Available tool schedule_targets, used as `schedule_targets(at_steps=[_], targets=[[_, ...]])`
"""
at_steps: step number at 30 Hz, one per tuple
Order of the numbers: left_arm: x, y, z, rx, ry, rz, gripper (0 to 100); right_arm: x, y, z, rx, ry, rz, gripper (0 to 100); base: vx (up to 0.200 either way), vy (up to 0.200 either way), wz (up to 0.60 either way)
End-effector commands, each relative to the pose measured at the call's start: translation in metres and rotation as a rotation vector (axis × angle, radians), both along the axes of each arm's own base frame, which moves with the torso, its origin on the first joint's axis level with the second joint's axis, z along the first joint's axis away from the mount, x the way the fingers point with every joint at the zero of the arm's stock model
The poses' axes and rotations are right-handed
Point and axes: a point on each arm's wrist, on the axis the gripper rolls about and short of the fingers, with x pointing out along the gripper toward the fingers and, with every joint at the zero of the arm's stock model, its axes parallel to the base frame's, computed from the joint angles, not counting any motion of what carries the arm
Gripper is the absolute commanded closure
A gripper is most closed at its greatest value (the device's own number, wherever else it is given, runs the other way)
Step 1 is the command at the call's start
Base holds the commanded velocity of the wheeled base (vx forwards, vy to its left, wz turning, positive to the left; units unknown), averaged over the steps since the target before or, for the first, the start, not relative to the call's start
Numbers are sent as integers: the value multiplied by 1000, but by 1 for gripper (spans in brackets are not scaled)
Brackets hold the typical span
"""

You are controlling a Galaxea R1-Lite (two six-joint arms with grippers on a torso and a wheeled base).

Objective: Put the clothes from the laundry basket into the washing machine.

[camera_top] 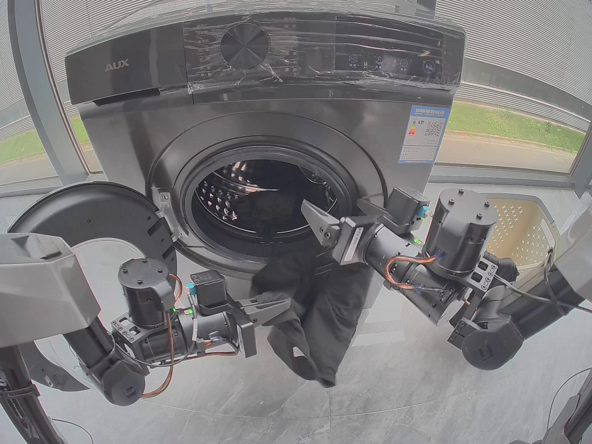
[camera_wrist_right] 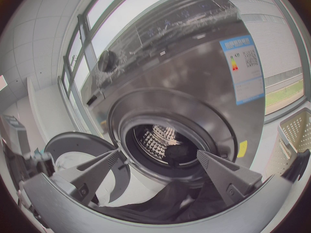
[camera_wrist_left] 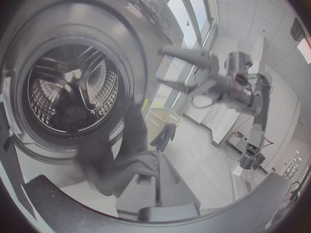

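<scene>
The washing machine (camera_top: 265, 94) stands with its drum (camera_top: 265, 205) open. A dark garment (camera_top: 327, 316) hangs from the lower lip of the opening down toward the floor. My left gripper (camera_top: 280, 306) is low in front of the machine, shut on the garment's left edge; the grey cloth (camera_wrist_left: 129, 165) bunches at my left gripper (camera_wrist_left: 157, 159). My right gripper (camera_top: 333, 208) hovers open at the right side of the opening, above the garment (camera_wrist_right: 168, 201), with nothing between its fingers (camera_wrist_right: 223, 172). More dark clothes (camera_wrist_right: 178, 152) lie inside the drum.
The round door (camera_top: 86, 217) is swung open to the left, behind my left arm. A cream laundry basket (camera_top: 524, 223) stands to the right of the machine, with a dark piece (camera_wrist_left: 165, 135) draped over its rim. Grey tiled floor (camera_top: 401, 390) lies in front.
</scene>
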Motion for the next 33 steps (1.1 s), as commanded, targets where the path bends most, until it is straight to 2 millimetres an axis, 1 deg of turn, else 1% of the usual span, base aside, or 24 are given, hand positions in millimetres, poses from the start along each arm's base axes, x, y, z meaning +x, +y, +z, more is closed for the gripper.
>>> schedule_targets(at_steps=[1,3,6,8,10,11,14,17,21,23,27,31,32,33], targets=[[-17,9,34,-58,-93,6,100,-3,-8,-23,-75,62,-11,0,0,0,0],[-17,8,41,-69,-115,25,100,-7,-12,-30,-101,79,-8,0,0,0,0],[-12,5,47,-83,-145,77,100,-12,-19,-40,-137,105,-4,0,0,0,0],[-9,4,49,-86,-154,100,100,-13,-28,-49,-167,132,-5,0,0,0,0],[-9,4,50,-88,-158,104,100,-14,-35,-52,-185,142,-5,0,0,0,0],[-9,4,51,-90,-161,104,100,-16,-42,-55,-211,152,-3,0,0,0,0],[-10,4,52,-92,-164,104,100,-19,-56,-67,-270,184,2,0,0,0,0],[-10,5,54,-97,-172,108,100,-23,-66,-77,-315,219,-7,0,0,0,0],[-11,6,55,-99,-175,108,100,-24,-73,-84,-341,244,-19,0,0,0,0],[-12,6,56,-100,-176,105,100,-28,-80,-92,-379,269,-26,0,0,0,0],[-12,5,57,-103,-181,105,100,-30,-83,-98,-395,291,-14,0,0,0,0],[-12,5,57,-103,-181,103,100,-40,-92,-115,-451,360,9,0,0,0,0],[-12,5,57,-103,-181,103,100,-40,-92,-115,-451,360,9,0,0,0,0],[-11,5,57,-103,-181,103,100,-42,-93,-125,-485,391,19,0,0,0,0]])
